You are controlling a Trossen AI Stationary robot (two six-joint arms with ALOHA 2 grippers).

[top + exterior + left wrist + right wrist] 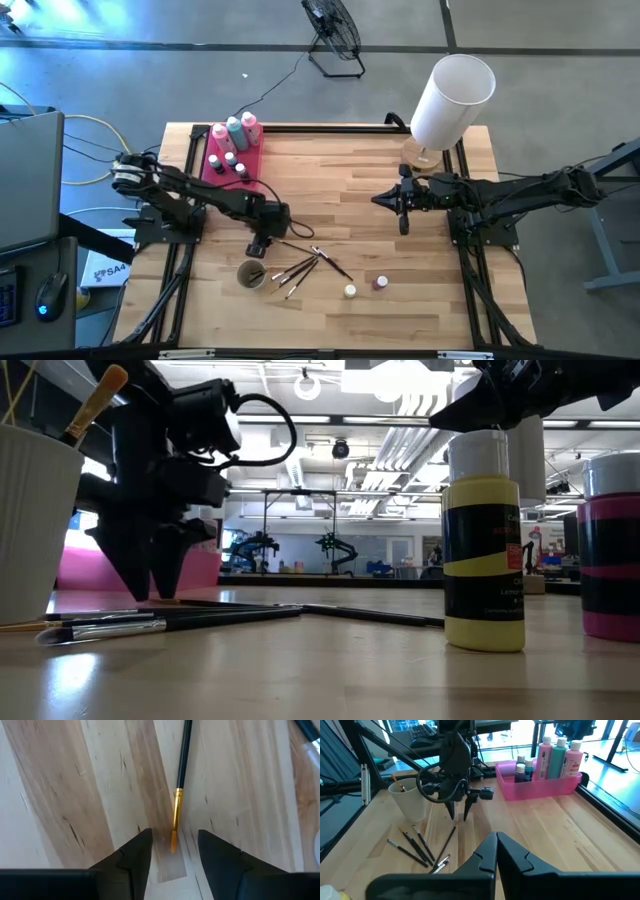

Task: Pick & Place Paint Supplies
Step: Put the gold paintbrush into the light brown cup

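Note:
A thin black-handled brush [181, 775] with a gold ferrule lies flat on the wooden table. My left gripper [174, 845] points down over it, open, with one finger on each side of the bristle end and touching neither. Several more brushes [305, 265] lie beside it, and another brush [95, 405] stands in the white cup [250, 275]. Two small paint pots [350, 291] [380, 283] stand on the table nearer the front. Pink and teal squeeze bottles [560, 757] stand in the pink tray [215, 165]. My right gripper [496, 845] waits shut above the table's right half.
A big white cylinder lampshade [452, 95] stands at the far right corner. The pink tray sits at the far left. The white cup stands just in front of my left gripper [260, 246]. Bare wood lies between the two arms.

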